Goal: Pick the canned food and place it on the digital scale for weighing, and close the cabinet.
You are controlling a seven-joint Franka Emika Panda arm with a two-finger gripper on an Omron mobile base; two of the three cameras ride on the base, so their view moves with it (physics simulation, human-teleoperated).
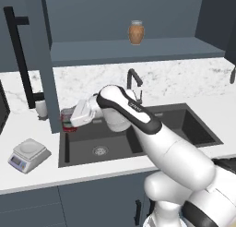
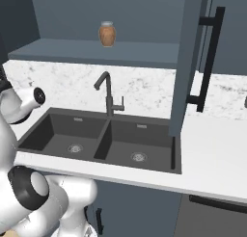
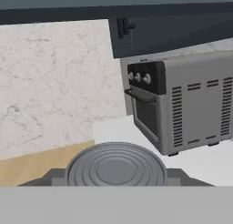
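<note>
Gripper (image 1: 69, 121) jaws sit closed around the canned food (image 1: 68, 124), whose ribbed silvery top fills the bottom of the hand view between the finger tips, so the can looks held at the left end of the sink (image 1: 138, 143), close beside the edge of the open cabinet door (image 1: 46, 60). From the left base view, the digital scale (image 1: 28, 155) stands on the counter (image 1: 92, 173) further left and nearer the front, well apart from the can. The main risk, as I judge it, is the door: it hangs just beside the hand, and a swing leftward at this height could knock the can or wrist against it and twist the can in the grip. A second risk is the landing: the weighing plate is small, and an off-centre or tilted release could tip the can off onto the counter. The toaster oven (image 3: 182, 104) ahead of the hand is another obstacle if the arm overshoots.
</note>
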